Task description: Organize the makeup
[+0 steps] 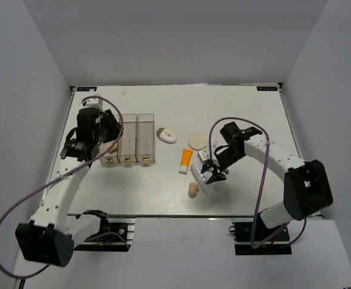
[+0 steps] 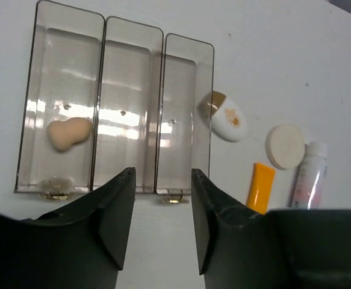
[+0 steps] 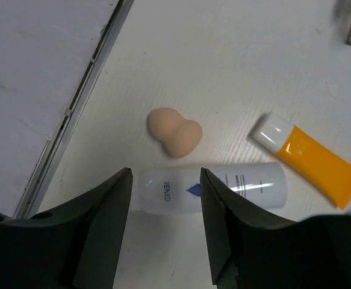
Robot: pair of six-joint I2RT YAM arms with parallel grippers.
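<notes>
The right gripper (image 3: 165, 180) hovers, jaws apart and empty, straddling the white tube (image 3: 235, 186) lying crosswise beneath it (a beige sponge (image 3: 175, 132) sits just beyond). I'd say picking up the sponge is next: move on past the tube and close around the sponge. The left gripper (image 2: 163, 180) hangs open and empty, just short of the clear boxes (image 2: 130, 72).

1 sponge (image 2: 70, 133) in L box (image 2: 67, 60)

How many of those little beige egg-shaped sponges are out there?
2. One sponge lies inside the leftmost clear box. The other sponge lies loose on the table near its front edge, just beside a white tube. More may be hidden from view.
</notes>
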